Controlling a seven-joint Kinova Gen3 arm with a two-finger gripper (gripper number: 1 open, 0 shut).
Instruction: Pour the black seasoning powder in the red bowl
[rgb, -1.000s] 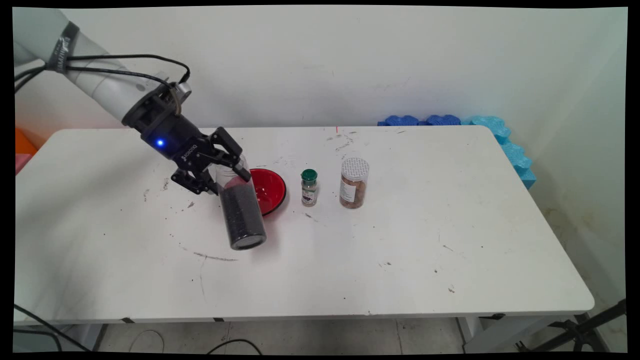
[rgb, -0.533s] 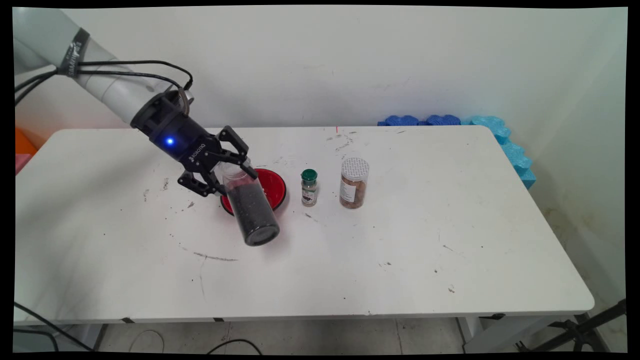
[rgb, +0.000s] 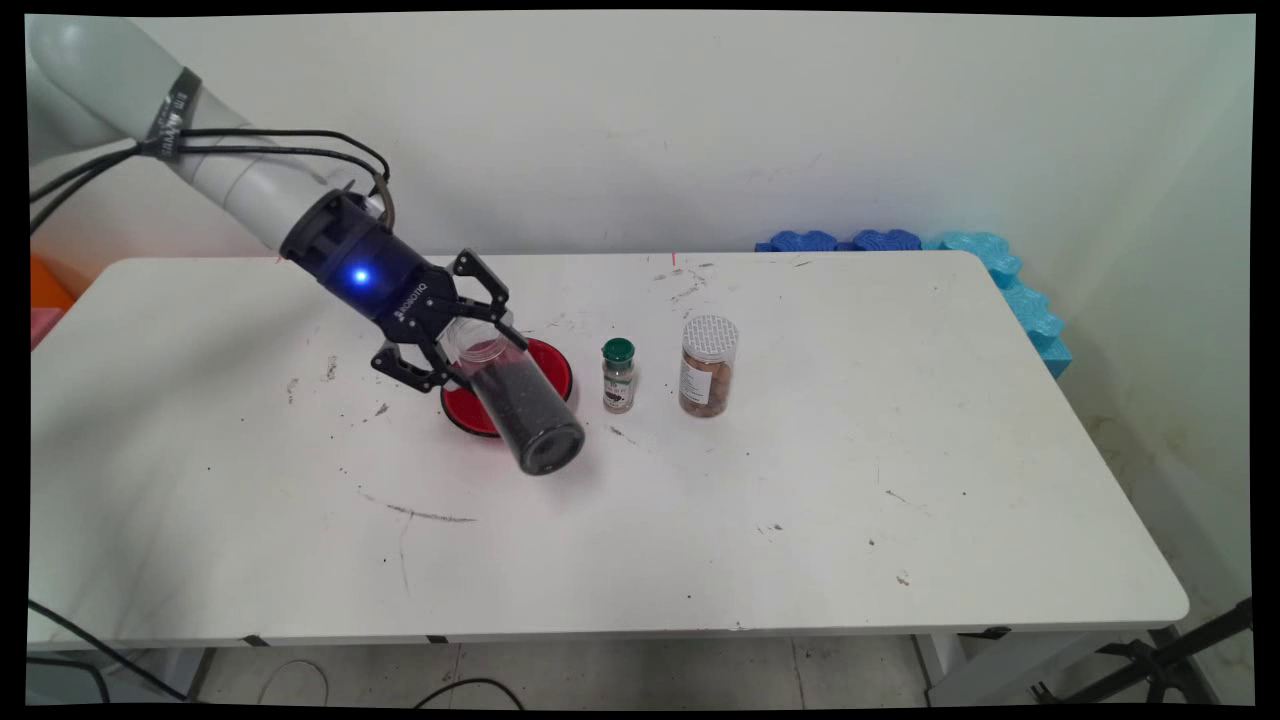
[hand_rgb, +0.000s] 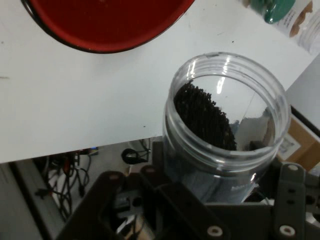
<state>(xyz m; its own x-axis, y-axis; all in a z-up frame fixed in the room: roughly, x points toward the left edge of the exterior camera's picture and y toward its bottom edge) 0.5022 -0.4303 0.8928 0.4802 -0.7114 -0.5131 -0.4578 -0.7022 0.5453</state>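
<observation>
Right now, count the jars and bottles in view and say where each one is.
3. A clear jar of black grains, lidless and tilted, is held in the gripper over the red bowl. The green-capped bottle and white-lidded jar stand right of the bowl.

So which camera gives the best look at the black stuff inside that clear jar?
The hand view: it looks straight into the clear jar through its open mouth, showing the dark grains heaped against one side. The main view shows the jar only from outside, tilted in the gripper over the red bowl.
</observation>
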